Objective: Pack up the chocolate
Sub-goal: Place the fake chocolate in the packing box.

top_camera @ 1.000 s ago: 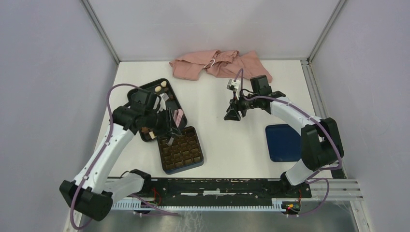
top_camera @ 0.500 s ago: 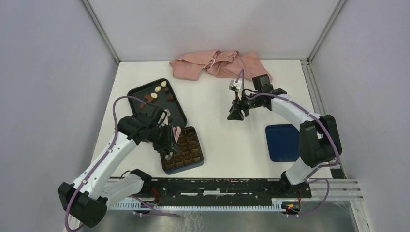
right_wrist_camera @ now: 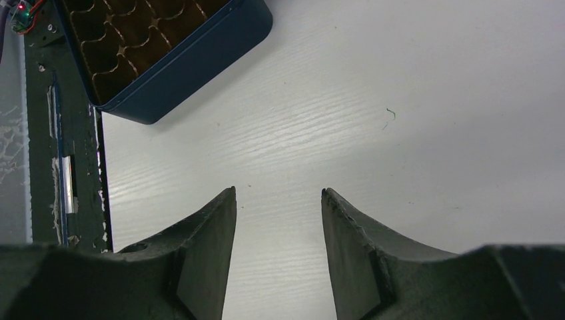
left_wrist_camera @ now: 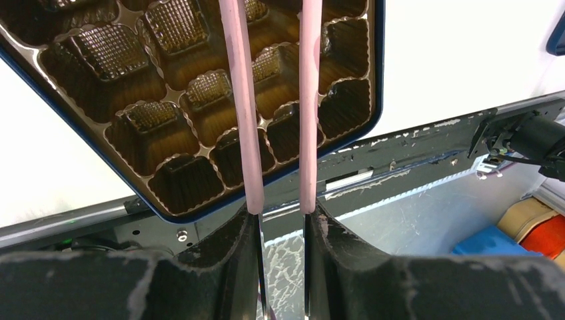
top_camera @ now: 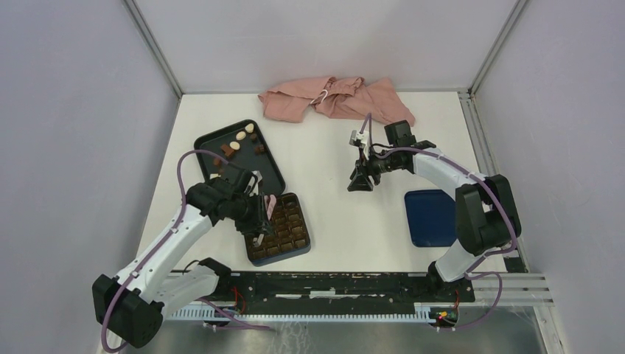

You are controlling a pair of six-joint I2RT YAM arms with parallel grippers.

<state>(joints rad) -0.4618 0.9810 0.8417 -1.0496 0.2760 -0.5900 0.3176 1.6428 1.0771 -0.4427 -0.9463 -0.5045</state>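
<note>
Above the dark blue box [top_camera: 304, 248] the left gripper [top_camera: 263, 215] hangs with its pink fingers [left_wrist_camera: 243, 100] nearly together. The tips are out of view, so I cannot tell if anything is pinched. Some chocolates [top_camera: 237, 144] lie in the black tray [top_camera: 274, 175] beyond it, and the cells beneath it are empty. Risk: a release over a rib leaves the piece tipped, and the fingers may snag the brown insert [left_wrist_camera: 166, 100]. The right gripper [right_wrist_camera: 278, 193] is spread and empty, with the blue lid [top_camera: 431, 217] beside it and the pink cloth [top_camera: 332, 99] beyond; neither obstructs.
</note>
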